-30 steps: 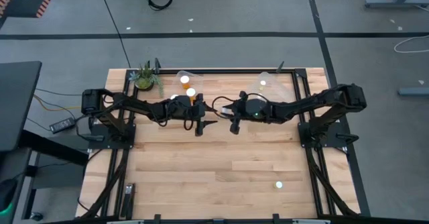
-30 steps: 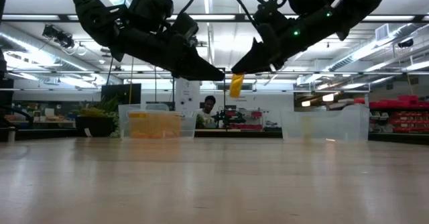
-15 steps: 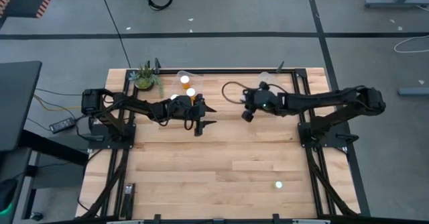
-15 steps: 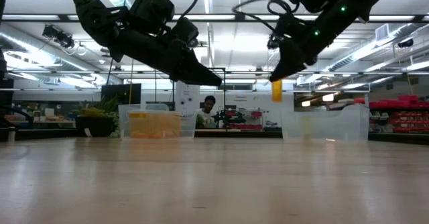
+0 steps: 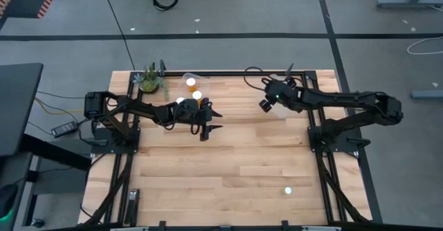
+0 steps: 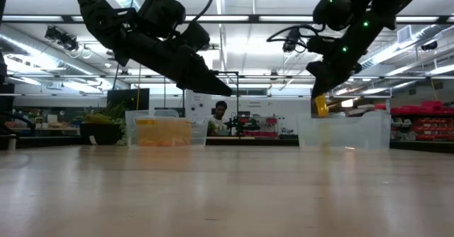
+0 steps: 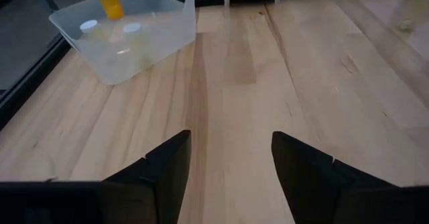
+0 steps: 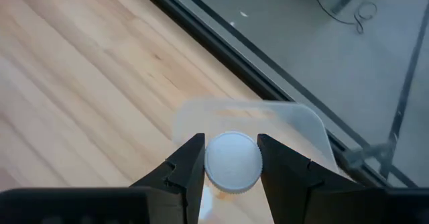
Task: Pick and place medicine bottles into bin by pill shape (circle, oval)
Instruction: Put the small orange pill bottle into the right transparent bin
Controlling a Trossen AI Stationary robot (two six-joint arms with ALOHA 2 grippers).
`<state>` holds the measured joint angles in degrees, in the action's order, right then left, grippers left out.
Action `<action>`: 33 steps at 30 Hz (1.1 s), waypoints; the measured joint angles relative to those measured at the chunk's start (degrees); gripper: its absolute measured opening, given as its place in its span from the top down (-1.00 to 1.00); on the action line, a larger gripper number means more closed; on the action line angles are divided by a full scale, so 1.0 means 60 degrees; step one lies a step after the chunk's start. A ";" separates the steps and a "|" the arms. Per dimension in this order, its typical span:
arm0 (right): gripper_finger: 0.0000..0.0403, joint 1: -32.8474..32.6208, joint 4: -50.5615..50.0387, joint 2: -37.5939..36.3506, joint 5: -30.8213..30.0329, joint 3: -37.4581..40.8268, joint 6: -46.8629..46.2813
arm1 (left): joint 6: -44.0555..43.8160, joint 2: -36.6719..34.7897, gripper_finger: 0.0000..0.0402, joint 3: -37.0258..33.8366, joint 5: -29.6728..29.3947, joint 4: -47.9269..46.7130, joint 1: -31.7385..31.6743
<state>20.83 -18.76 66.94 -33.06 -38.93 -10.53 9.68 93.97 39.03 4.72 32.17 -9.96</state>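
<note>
— Moved since a second ago: right hand point(image 5: 266, 106), from mid-surface point(image 5: 228, 169) to the right tub point(image 5: 285, 86), clamped on one medicine bottle point(image 6: 321, 106), held above it.

— Left hand point(image 5: 210, 119)?

— Fingers apart, holding nothing, raised near the left tub point(image 7: 127, 39). Bottles inside point(image 5: 190, 83).

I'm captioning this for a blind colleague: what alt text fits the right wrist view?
The right gripper grips a medicine bottle by its round white cap, held above a clear plastic bin at the edge of the wooden table. Grey floor lies beyond.
</note>
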 joint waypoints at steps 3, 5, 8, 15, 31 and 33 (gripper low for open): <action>0.32 0.0137 0.0015 -0.0341 -0.0022 0.0379 -0.0240 | 0.0002 0.0000 -0.05 0.0000 -0.0002 -0.0146 -0.0026; 0.32 0.0279 0.0041 -0.0597 -0.0022 0.0650 -0.0448 | 0.0002 0.0000 -0.02 0.0000 -0.0002 -0.0136 -0.0071; 0.32 0.0550 0.0042 -0.0985 -0.0026 0.1098 -0.0761 | 0.0006 0.0000 0.01 0.0000 -0.0006 -0.0131 -0.0136; 0.32 0.1232 0.0487 -0.1364 0.0067 0.2106 -0.1436 | 0.0021 0.0000 0.06 0.0000 -0.0006 -0.0055 -0.0164; 0.32 0.1991 0.0645 -0.1364 0.0368 0.2790 -0.2474 | 0.0028 0.0000 0.09 0.0000 -0.0006 -0.0048 -0.0164; 0.32 0.2022 0.0641 -0.1364 0.0372 0.2837 -0.2500 | 0.0024 0.0003 0.09 0.0000 -0.0006 -0.0051 -0.0164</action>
<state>32.97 -14.92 58.76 -30.83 -21.91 -25.54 9.82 93.99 39.03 4.69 31.86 -10.94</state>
